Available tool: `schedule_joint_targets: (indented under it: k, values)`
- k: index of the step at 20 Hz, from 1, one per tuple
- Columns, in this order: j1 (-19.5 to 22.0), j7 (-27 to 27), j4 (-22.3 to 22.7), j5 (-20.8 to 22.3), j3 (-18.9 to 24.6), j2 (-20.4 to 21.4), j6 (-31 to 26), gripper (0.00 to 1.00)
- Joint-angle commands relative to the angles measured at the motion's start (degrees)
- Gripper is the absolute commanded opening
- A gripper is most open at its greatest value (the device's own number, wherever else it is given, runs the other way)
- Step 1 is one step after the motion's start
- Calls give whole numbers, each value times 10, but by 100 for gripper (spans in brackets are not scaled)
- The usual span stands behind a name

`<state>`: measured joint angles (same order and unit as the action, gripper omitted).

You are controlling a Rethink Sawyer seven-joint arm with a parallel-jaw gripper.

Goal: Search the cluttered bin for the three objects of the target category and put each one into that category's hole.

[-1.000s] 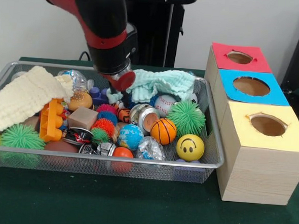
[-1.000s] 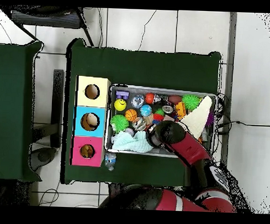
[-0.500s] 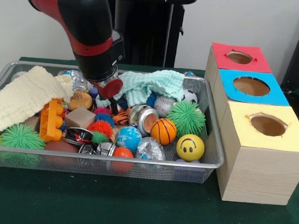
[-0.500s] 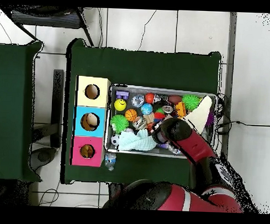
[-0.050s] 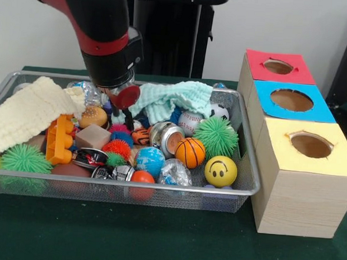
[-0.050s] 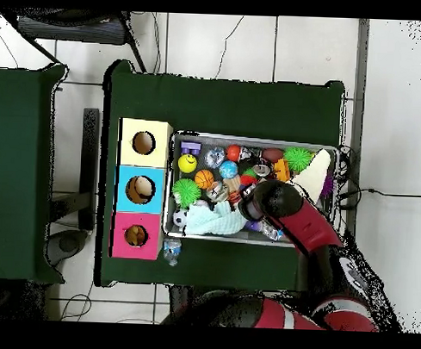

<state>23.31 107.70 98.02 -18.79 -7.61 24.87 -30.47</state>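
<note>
I'm mid-search, my pincer [image 5: 126, 116] low over the wire mesh bin [image 5: 249, 170] beside the mint-green cloth [image 5: 178, 98], grip unreadable; next, expose a target.

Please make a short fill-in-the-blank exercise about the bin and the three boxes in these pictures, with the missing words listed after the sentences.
1. In the front view, the box nearest the camera has a ____ top.
2. The smiley ball in the bin is ____ in colour.
3. In the front view, the middle box has a ____ top.
4. Right of the basketball in the front view sits a spiky ____ ball.

Missing words: yellow; yellow; blue; green
</note>
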Motion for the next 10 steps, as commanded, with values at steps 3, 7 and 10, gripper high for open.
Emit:
schedule_joint_targets:
  k: [3, 7, 10]
  values:
    - [-24, 149, 43, -44, 21, 48, -83, 100]
    - [-30, 149, 52, -53, 21, 47, -79, 100]
    - [-27, 142, 64, -62, 33, 37, -53, 100]
